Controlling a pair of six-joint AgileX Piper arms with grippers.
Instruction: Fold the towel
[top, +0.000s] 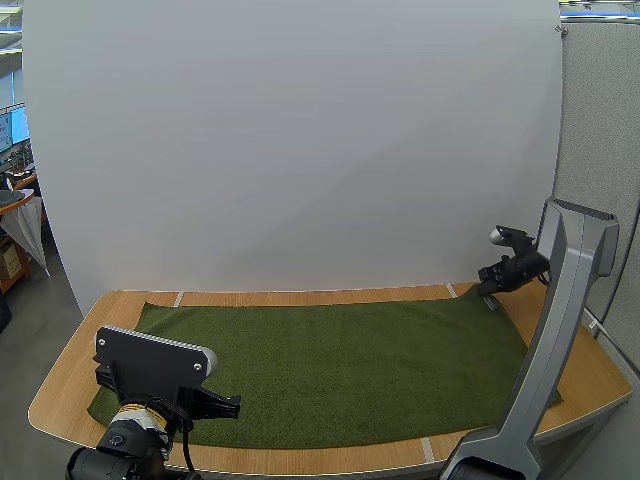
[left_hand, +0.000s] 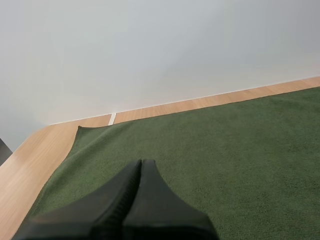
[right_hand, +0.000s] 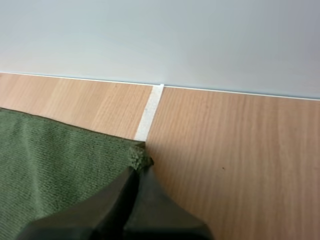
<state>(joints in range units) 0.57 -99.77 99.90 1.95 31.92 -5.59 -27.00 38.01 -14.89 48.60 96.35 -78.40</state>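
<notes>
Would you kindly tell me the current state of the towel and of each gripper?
towel: spread flat and unfolded on the table, with its far right corner bunched up.
left gripper: jaws shut on nothing, over the towel near its left edge.
right gripper: jaws shut, pinching the towel's far right corner.

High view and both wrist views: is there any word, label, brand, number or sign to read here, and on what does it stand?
None to read. The green towel has a small grey label by its far right corner, too small to read; the wooden table and the white tape strip on it are blank: no word, number, label or sign.
</notes>
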